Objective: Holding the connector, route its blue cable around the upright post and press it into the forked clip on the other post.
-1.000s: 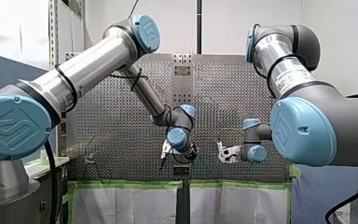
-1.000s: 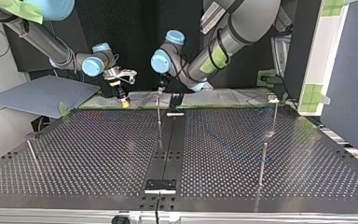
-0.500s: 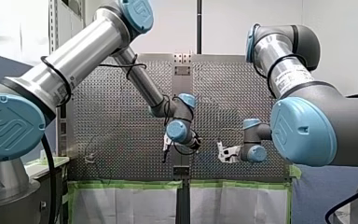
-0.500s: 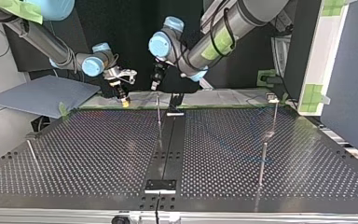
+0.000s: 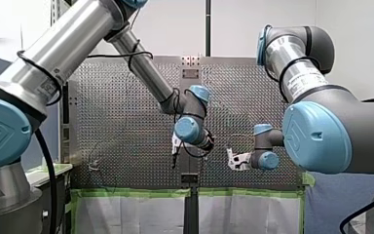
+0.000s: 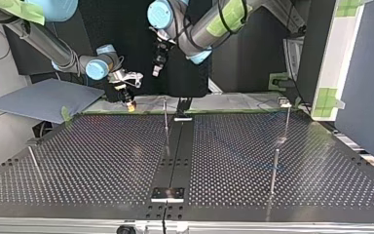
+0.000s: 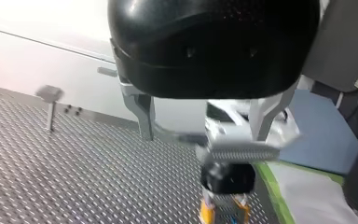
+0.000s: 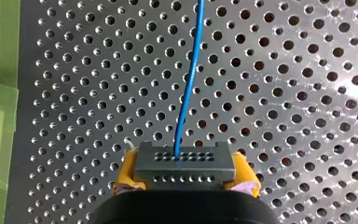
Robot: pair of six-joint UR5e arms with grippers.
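Blue cable (image 8: pixel 189 79) leaves the dark connector (image 8: pixel 184 163), clamped between the yellow pads (image 8: pixel 127 173) of my right hand (image 8: pixel 185 176), over the perforated surface (image 8: pixel 307 116); the right wrist view shows this grasp. Left wrist view: my left hand (image 7: pixel 203 122) has its metal fingers (image 7: pixel 144 116) apart, holding nothing. Top view shows the upright post (image 6: pixel 165 119), with my left hand raised high beyond it.

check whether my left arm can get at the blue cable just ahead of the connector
Probably yes. My left gripper hangs above the table, jaws open and empty, near my right gripper holding the connector. The blue cable runs out over the table with nothing seen in the way.
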